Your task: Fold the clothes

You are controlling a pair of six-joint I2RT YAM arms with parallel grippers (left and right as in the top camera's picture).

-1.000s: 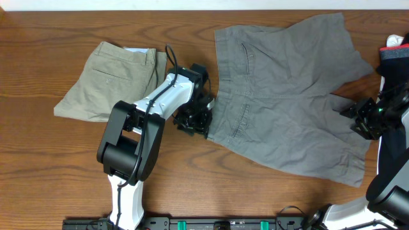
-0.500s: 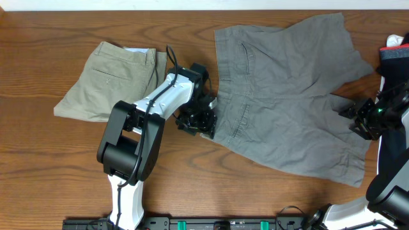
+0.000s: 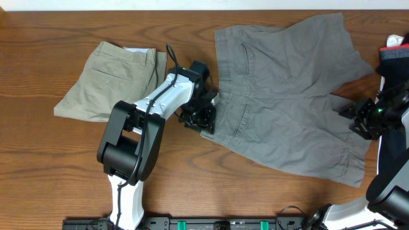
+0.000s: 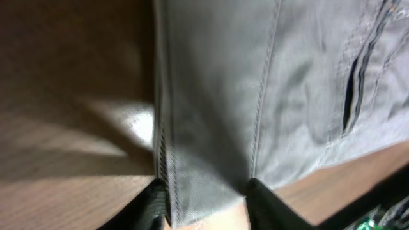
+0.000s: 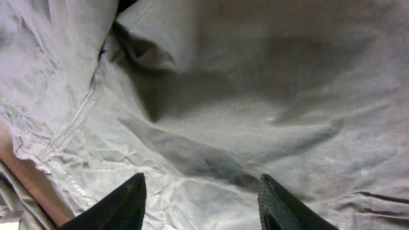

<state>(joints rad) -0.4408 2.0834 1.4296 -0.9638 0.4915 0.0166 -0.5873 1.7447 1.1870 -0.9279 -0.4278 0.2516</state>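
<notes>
The grey trousers (image 3: 287, 96) lie spread flat right of centre, waistband (image 4: 204, 128) beside the left gripper (image 3: 203, 120), legs running toward the right gripper (image 3: 363, 118). The left fingers (image 4: 156, 201) straddle the waistband edge; whether they pinch it I cannot tell. The right gripper stands open over a leg, and the folded beige trousers (image 3: 112, 80) lie well apart, left.

Brown wooden table (image 3: 38, 160), red, white and dark item (image 3: 394, 52) at right edge
</notes>
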